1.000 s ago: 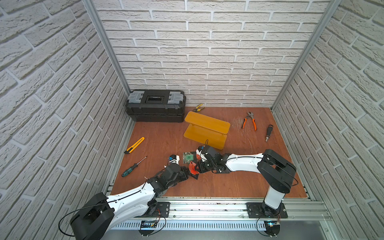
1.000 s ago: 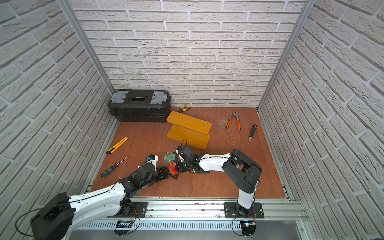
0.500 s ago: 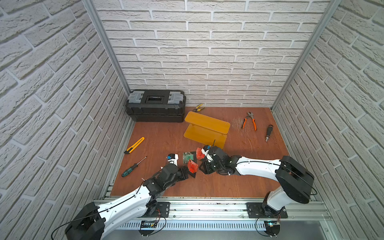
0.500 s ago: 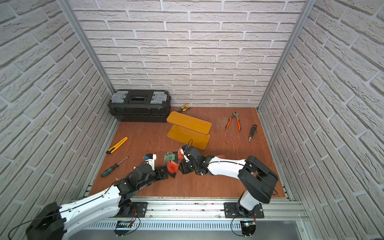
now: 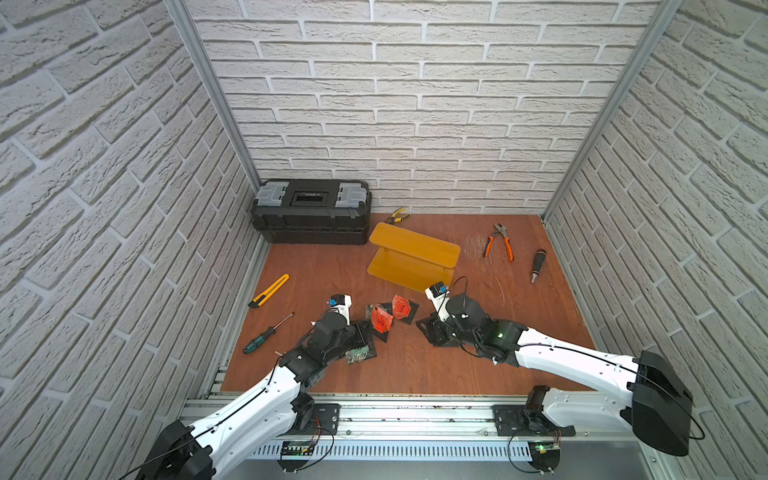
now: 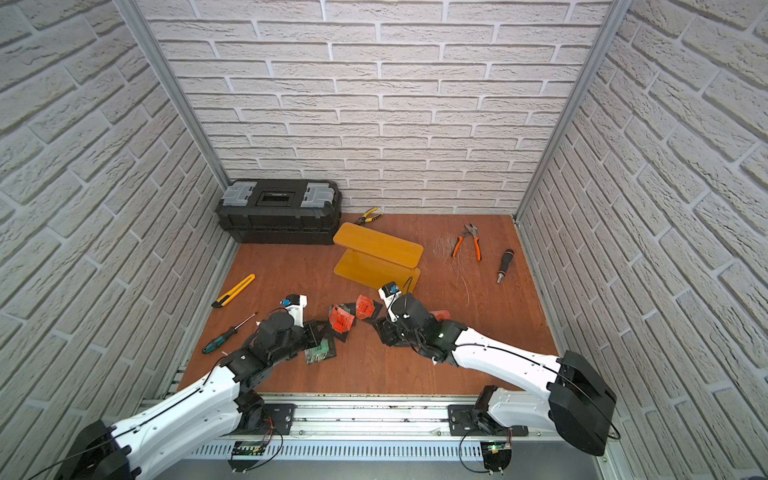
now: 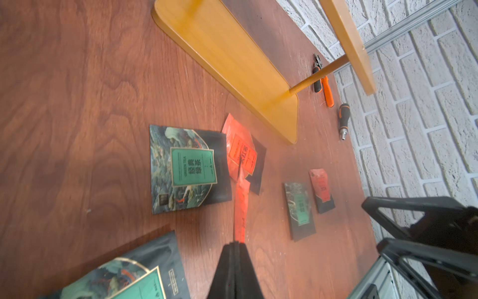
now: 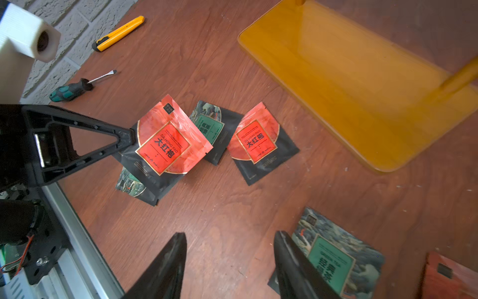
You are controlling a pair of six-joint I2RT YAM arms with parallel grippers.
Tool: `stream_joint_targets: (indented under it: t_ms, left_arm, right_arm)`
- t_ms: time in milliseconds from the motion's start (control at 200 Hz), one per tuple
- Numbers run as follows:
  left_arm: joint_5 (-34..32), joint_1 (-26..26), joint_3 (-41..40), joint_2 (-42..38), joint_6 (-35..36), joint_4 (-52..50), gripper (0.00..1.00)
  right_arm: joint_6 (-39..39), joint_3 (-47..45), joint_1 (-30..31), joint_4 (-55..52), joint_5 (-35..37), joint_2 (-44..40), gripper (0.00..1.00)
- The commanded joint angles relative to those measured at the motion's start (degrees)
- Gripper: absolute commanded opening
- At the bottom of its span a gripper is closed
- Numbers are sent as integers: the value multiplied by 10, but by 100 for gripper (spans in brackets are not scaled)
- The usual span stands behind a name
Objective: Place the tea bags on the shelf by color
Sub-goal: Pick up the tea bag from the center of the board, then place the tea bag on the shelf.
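My left gripper [image 5: 371, 328] is shut on a corner of a red tea bag [image 5: 381, 319], which it holds just above the floor. The left wrist view shows this bag edge-on [image 7: 241, 207]; the right wrist view shows its face [image 8: 165, 139]. My right gripper [image 5: 428, 330] is open and empty over bare floor [image 8: 229, 234], a short way right of that bag. Another red tea bag [image 8: 256, 139] and a green one [image 8: 209, 126] lie beside the held bag, and a further green one [image 8: 129, 183] under it. A green tea bag [image 8: 336, 253] and a red one [image 8: 447, 277] lie by my right fingers. The yellow-orange shelf [image 5: 415, 253] stands behind, with nothing on it.
A black toolbox [image 5: 311, 210] sits at the back left, with yellow pliers [image 5: 398, 215] beside it. A utility knife [image 5: 269, 291] and a green screwdriver [image 5: 266, 334] lie on the left. Orange pliers [image 5: 498, 245] and a black-handled driver [image 5: 537, 266] lie at the back right.
My right gripper has opened, let go of the red tea bag and drawn back to the right. My left gripper has kept hold of that bag.
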Motion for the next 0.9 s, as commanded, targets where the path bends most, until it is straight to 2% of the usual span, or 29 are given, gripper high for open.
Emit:
stream_joint_targets:
  t_ms: [0,430,895]
  left_arm:
    - [48,30,22,17,37,9,0]
    - [122,129,103,127,96,30,0]
    - [173,181,203,312,116,109,0]
  right_arm:
    - [-27,-22,-2,-4,57,-35,59]
    - [-73,-67,-2,24,104,-107,61]
    - [-67,-80,-2,20,104,-138,62]
